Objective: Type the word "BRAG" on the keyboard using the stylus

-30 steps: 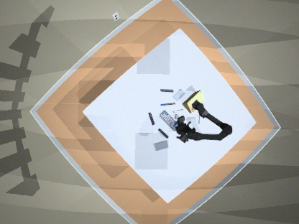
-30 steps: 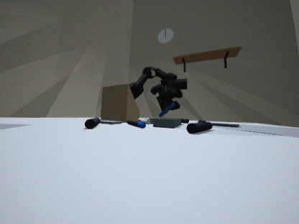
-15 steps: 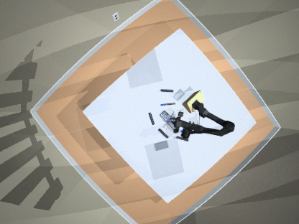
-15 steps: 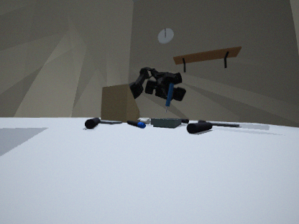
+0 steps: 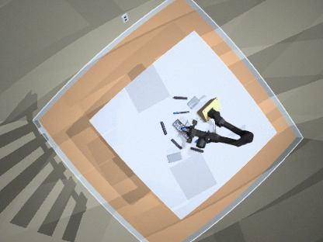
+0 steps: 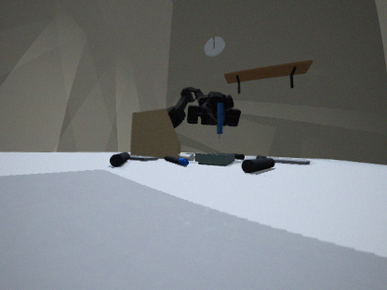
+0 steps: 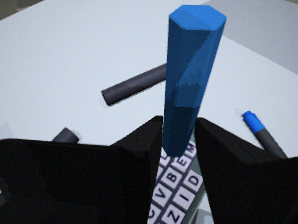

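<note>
My gripper (image 5: 186,130) (image 6: 220,114) (image 7: 178,123) is shut on the blue stylus (image 5: 183,129) (image 6: 220,122) (image 7: 190,65). In the exterior view the stylus stands upright, with its thin tip a little above the keyboard (image 6: 215,159) and a gap between them. The keyboard, grey-green with pale lettered keys, also shows in the top view (image 5: 177,123), partly under the gripper. In the wrist view the keyboard (image 7: 171,177) shows between the fingers, with V, B, E, M and Z, I, D readable. The tip is hidden there, and the fingers hide other keys.
Several dark cylinders (image 5: 163,128) (image 6: 258,164) (image 7: 135,84) lie around the keyboard. A blue-ended dark pen (image 5: 181,112) (image 6: 177,161) (image 7: 265,137) lies beside it. A tan block (image 5: 210,109) (image 6: 153,132) stands by the arm's base. A flat grey piece (image 5: 174,157) lies beyond the cylinders.
</note>
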`<state>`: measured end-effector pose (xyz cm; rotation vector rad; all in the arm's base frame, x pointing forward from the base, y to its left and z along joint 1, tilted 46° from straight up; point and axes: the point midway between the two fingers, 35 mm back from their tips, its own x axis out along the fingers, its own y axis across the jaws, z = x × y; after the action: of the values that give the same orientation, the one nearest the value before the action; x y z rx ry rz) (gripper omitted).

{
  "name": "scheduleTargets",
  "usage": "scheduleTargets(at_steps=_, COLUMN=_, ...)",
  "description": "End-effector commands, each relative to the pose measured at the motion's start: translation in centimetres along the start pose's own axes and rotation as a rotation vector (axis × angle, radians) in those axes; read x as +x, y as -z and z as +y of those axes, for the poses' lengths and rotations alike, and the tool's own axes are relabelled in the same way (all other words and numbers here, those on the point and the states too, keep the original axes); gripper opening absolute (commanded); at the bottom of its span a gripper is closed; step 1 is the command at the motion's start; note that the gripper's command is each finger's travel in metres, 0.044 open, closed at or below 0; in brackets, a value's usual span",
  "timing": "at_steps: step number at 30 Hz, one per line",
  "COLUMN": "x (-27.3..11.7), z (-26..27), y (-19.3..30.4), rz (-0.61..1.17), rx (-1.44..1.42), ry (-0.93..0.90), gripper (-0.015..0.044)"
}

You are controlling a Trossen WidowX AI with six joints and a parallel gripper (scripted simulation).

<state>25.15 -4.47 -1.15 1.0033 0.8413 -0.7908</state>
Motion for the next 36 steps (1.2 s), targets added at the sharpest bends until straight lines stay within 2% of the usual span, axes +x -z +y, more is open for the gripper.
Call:
scheduleTargets(at_steps=1, x=0.7, z=-0.2, y=1.2, rz=0.001, rx=0.004, ry=0.007, gripper=0.0)
scheduleTargets(at_steps=8, x=1.3, z=-0.3, y=2.4, rz=0.001, rx=0.004, ry=0.006, gripper=0.0)
scheduleTargets(at_steps=11, x=1.4, z=-0.3, y=2.5, rz=0.001, rx=0.004, ry=0.006, gripper=0.0079)
scheduleTargets(at_steps=36, x=2.2, z=-0.3, y=3.8, rz=0.002, rx=0.005, ry=0.006, gripper=0.0081)
